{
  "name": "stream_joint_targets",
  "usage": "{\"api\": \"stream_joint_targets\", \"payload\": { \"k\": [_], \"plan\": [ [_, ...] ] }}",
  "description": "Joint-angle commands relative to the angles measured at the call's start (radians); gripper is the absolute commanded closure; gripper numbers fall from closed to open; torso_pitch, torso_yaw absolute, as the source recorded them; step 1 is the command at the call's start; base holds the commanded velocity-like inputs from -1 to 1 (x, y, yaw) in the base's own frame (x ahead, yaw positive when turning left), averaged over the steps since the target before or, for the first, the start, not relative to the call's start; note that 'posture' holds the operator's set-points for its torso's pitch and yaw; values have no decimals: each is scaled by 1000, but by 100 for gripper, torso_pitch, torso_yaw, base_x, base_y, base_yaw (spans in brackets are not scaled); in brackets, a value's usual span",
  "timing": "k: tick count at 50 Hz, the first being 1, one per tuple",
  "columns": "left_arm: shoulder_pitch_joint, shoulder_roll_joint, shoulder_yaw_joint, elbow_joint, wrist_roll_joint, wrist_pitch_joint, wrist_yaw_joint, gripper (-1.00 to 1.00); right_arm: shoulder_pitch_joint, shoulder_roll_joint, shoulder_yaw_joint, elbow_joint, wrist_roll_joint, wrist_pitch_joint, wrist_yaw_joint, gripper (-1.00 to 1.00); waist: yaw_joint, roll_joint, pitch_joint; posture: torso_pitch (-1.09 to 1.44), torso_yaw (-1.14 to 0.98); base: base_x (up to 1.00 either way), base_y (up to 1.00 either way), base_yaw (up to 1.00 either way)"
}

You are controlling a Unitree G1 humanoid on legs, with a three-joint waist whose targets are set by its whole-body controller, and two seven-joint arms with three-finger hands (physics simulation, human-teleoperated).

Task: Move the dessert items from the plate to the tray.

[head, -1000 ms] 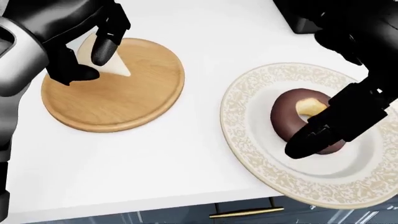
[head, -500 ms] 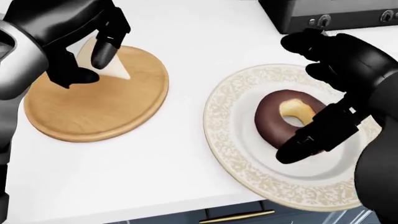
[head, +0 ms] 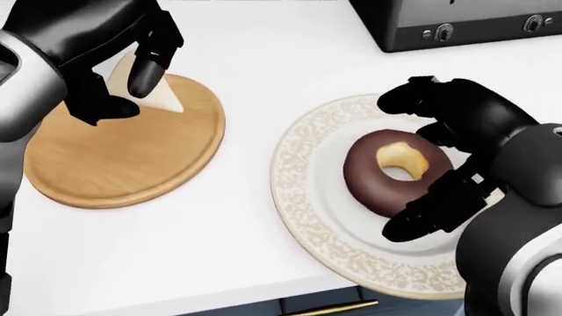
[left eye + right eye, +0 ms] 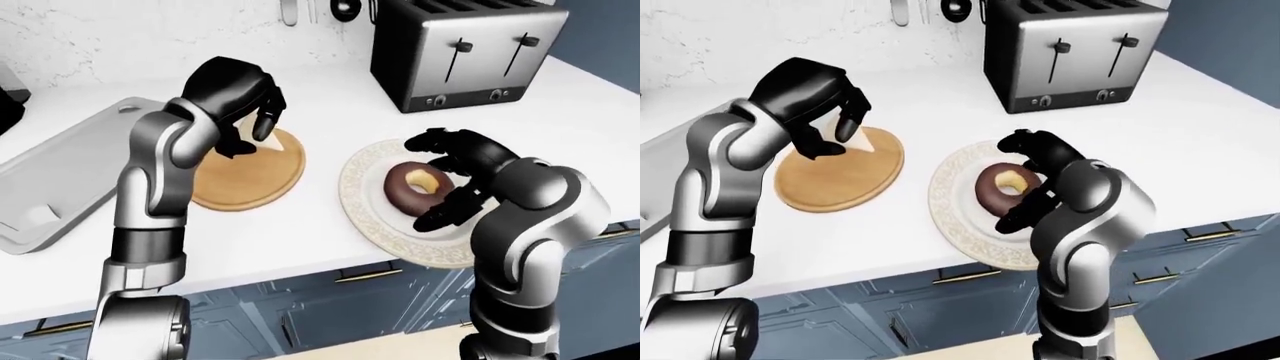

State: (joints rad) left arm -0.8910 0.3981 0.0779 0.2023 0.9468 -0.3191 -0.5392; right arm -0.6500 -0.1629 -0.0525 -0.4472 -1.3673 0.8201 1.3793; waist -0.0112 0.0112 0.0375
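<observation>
A chocolate-glazed doughnut (image 3: 369, 179) lies on a white plate with a patterned rim (image 3: 294, 164). My right hand (image 3: 395, 164) stands open about it, fingers curled over its top edge and thumb (image 3: 413, 224) at its lower right, not closed. A pale wedge of cake (image 3: 167, 99) is pinched in my left hand (image 3: 132, 92), which is shut on it over the top left of a round wooden tray (image 3: 123, 164). The wedge's tip reaches down to the wood; the fingers hide most of it.
A steel toaster (image 4: 460, 52) stands above the plate at the top right. A flat grey metal sheet (image 4: 60, 172) lies at the far left of the white counter (image 4: 310, 225). Below the counter's edge are blue cabinet drawers (image 4: 330, 300).
The camera has shifted, so plate and wooden tray slide left and the toaster shows more. My right hand has begun to close in around the doughnut. The left hand still grips the wedge.
</observation>
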Motion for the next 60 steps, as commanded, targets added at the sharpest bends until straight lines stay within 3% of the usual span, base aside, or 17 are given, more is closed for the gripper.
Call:
{"api": "stream_joint_targets", "payload": {
  "k": [1, 5, 15, 21, 30, 33, 43, 44, 47, 49, 57, 60],
  "plan": [
    [-38, 12, 20, -33, -8, 0, 21, 100, -22, -6, -5, -14, 5, -22, -32, -51, 0, 0, -28, 0, 0, 0, 0, 0],
    [-40, 15, 21, -28, -10, -3, 22, 100, -19, -3, -2, -7, 8, -26, -43, -25, -2, 0, -29, 0, 0, 0, 0, 0],
    [-32, 17, 25, -44, -17, -1, 17, 100, -6, 13, 12, -15, -12, -45, -56, -11, -5, 2, -30, 0, 0, 0, 0, 0],
    [-57, 31, 51, -102, -68, 62, -24, 100, -99, -10, -12, -34, -32, -23, 8, 18, -7, 6, -29, 0, 0, 0, 0, 0],
    [-53, 52, 76, -245, -157, 185, -112, 100, -301, -86, -46, -44, -85, 47, 146, 40, -7, 8, -19, 0, 0, 0, 0, 0],
    [-47, 61, 78, -286, -179, 212, -124, 100, -361, -109, -54, -39, -103, 70, 182, 100, -6, 7, -13, 0, 0, 0, 0, 0],
    [-65, 74, 77, -327, -203, 258, -151, 100, -427, -189, -48, -32, -105, 127, 235, 100, 0, 0, -8, 0, 0, 0, 0, 0],
    [-58, 72, 76, -342, -202, 268, -158, 100, -434, -195, -44, -29, -104, 133, 235, 100, 0, 4, -20, 0, 0, -8, 0, 0],
    [-59, 73, 75, -363, -203, 286, -171, 100, -433, -195, -42, -30, -107, 132, 235, 100, 9, 13, -31, 0, 0, -26, 2, 0],
    [-61, 71, 74, -374, -204, 297, -177, 100, -438, -203, -38, -27, -102, 140, 235, 100, 15, 8, -37, 0, 0, -46, 11, 0],
    [-56, 67, 75, -405, -205, 327, -197, 100, -445, -240, -18, -24, -81, 174, 235, 100, 26, 1, -10, 0, 0, -52, 15, 0],
    [-54, 63, 75, -440, -191, 373, -219, 100, -450, -231, -15, -22, -90, 171, 235, 100, 29, -17, -24, 0, 0, -53, 20, 0]
  ]
}}
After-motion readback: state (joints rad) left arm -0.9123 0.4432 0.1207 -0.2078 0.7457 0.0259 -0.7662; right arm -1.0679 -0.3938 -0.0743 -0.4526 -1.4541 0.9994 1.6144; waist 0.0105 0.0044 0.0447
